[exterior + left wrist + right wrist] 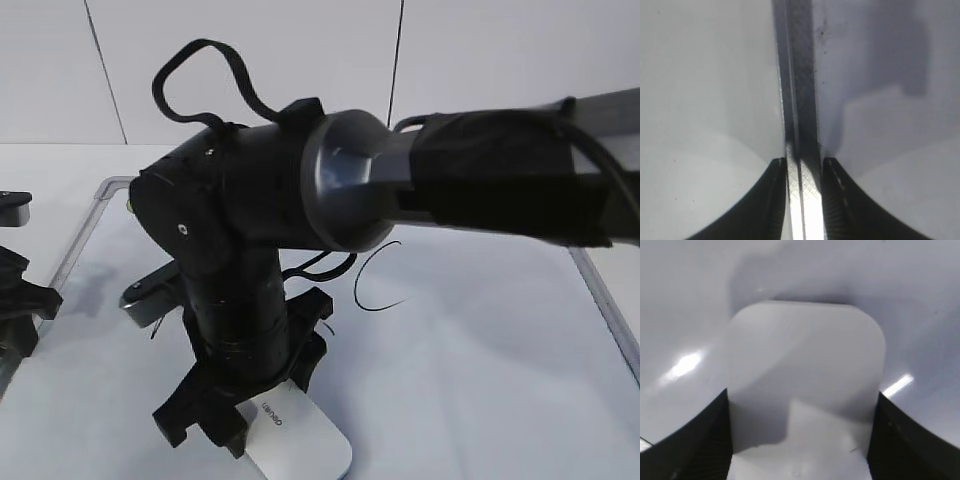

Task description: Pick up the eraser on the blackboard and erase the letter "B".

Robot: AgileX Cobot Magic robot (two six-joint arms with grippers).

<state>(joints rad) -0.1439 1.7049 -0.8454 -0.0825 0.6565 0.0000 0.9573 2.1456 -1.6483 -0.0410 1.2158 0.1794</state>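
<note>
My right gripper (800, 440) clamps the eraser (805, 375), flat on the blackboard (480, 360) at near edge. Left gripper (802, 200) pinches the board frame (800, 100). Grasp step; next, probably wipe over the "A", hidden here.

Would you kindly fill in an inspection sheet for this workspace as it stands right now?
Surface: the blackboard, a white board, lies flat; its grey frame edges it.
Job's things: the eraser sits on the board between the right gripper's fingers; the letter "A" is hidden behind the arm.
Clutter: a curved black "C" is drawn on the board.
Grippers: the right gripper straddles the eraser, fingers at its sides; the left gripper clamps the frame.
Cables: a black cable loops over the right arm.
Surroundings: a pale panelled wall.
</note>
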